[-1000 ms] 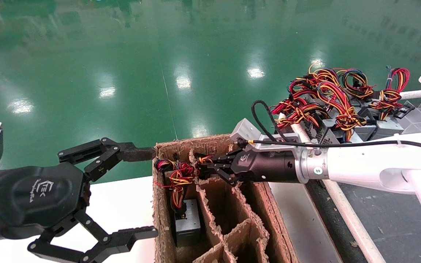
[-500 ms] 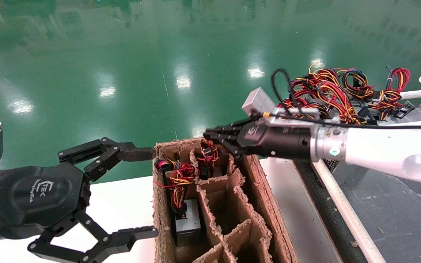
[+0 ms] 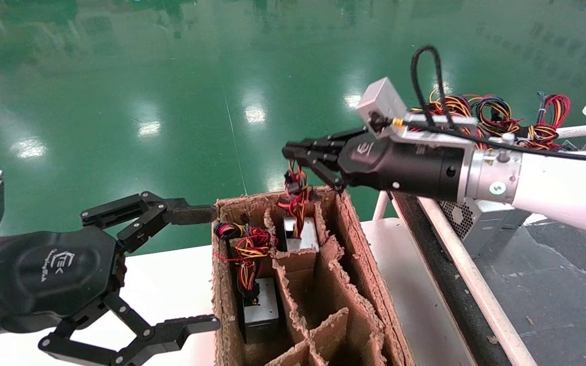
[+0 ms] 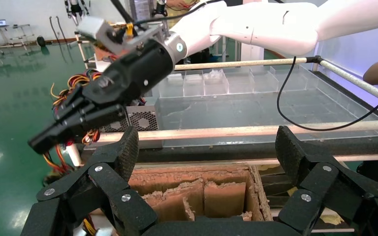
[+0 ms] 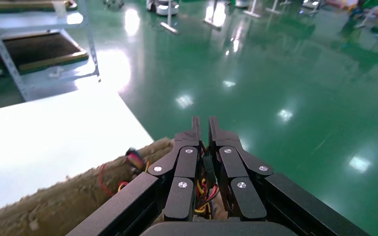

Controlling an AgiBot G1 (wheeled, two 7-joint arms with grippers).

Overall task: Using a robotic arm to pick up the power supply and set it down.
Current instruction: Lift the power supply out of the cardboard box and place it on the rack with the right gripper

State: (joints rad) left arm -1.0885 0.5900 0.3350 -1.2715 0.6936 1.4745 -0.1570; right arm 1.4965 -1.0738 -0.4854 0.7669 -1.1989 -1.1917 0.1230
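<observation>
- Left gripper (image 3: 191,269): parked just left of the cardboard box (image 3: 222,284), fingers spread wide, nothing between them. We read it as idle; it sits clear of the box wall and does not block the lift path.
- Box: torn cardboard dividers (image 3: 298,284) split it into narrow cells. One cell, toward the left gripper, already holds another grey unit (image 3: 260,310) with its wires.
- Power supply (image 3: 300,235): hangs directly below the right gripper, lower part still inside its cell at the far end of the box, top showing above the divider edge.
- Right gripper (image 3: 293,152): fingers closed on the wire bundle (image 3: 297,190), not on the metal case. We judge the wires were the only part reachable in so tight a cell.
- Room: cell walls sit close on every side of the case; ragged divider edges could snag it. Open air above the gripper, so straight up looks the safe line.
- Behind the right gripper: more supplies (image 3: 476,122) stacked with wires.
</observation>
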